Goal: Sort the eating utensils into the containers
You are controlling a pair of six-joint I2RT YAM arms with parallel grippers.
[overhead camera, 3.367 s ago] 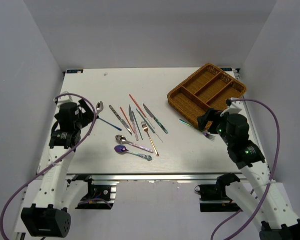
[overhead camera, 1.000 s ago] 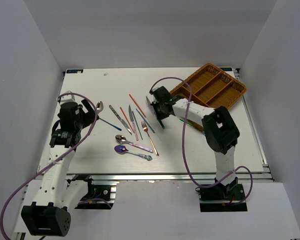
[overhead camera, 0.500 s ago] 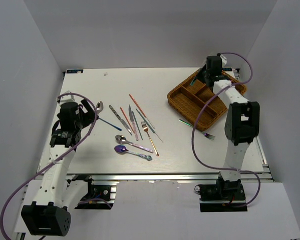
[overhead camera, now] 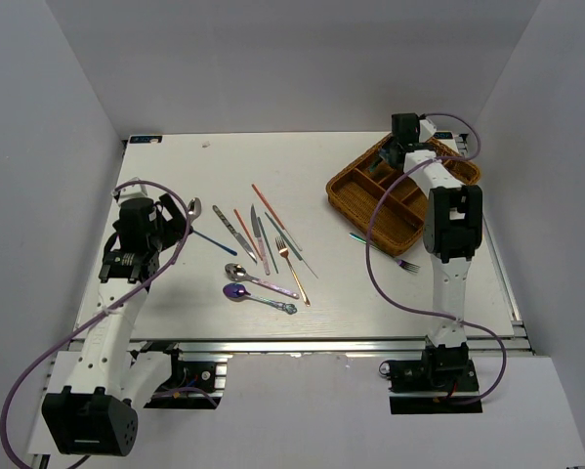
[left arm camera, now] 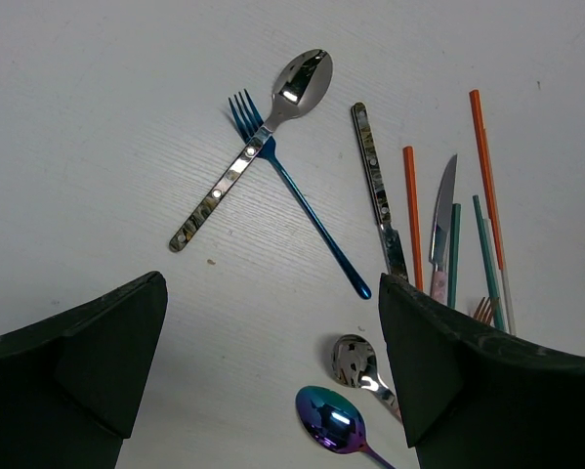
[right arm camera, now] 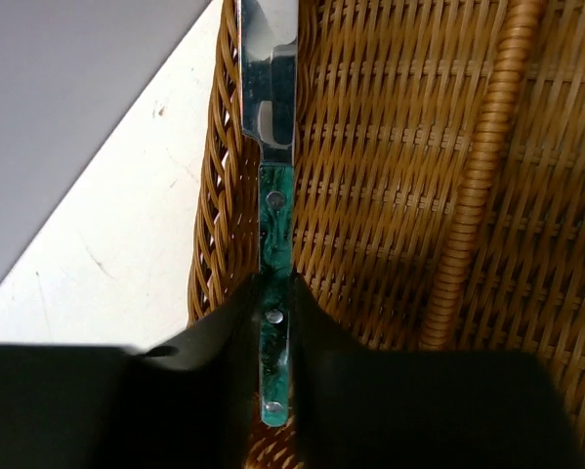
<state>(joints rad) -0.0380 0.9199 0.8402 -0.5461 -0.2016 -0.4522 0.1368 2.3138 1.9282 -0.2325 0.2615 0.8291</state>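
Wicker tray (right arm camera: 390, 195) below: right gripper (right arm camera: 272, 305) pinches green-handled knife (right arm camera: 275, 210).

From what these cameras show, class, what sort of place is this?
Likely a robotics lab bench: left arm and right arm bolted to a white table, bare white walls, cutlery beside a wicker tray.

The rectangular brown woven wicker tray (right arm camera: 390, 195) is rough, matt cane. The knife with a green marbled handle (right arm camera: 275, 225) has a glossy, riveted grip and mirror-bright steel blade. The white table (left arm camera: 97, 117) looks matt, faintly grained. The polished silver metal spoon (left arm camera: 304, 76) and slim blue metal fork (left arm camera: 307, 209) gleam.
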